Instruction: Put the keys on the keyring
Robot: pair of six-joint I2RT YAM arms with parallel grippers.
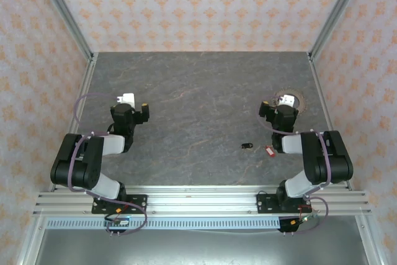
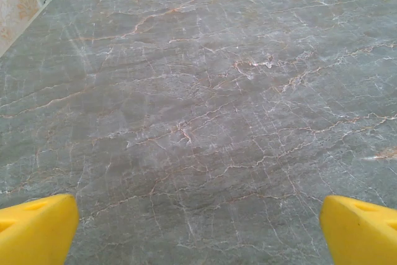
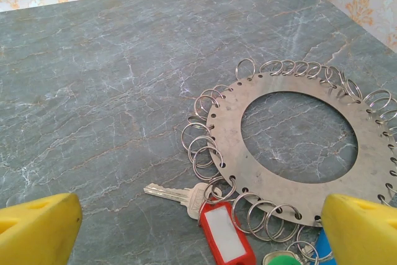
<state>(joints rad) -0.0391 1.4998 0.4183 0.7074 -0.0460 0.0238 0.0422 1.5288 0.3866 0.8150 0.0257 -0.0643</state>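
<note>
Grey veined stone forms the desk [image 1: 198, 91], over which we see the left claw [image 2: 198, 233] and right claw [image 3: 198, 231] spread wide, empty. The keyring [image 3: 231, 134], a loop-edged metal disc, lies just ahead of the right claw, its right side cut off. A red-tagged key [image 3: 224, 233] sits at its near rim, a green tag [image 3: 282, 259] and a blue tag [image 3: 324, 246] are cropped, and a black piece [image 1: 247, 146] lies apart, too small to read.

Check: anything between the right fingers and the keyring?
No obstacle visible. The keyring lies flat on the table just ahead of the open right gripper; only a silver key and red, green and blue tags lie at its near rim, between the fingers.
</note>
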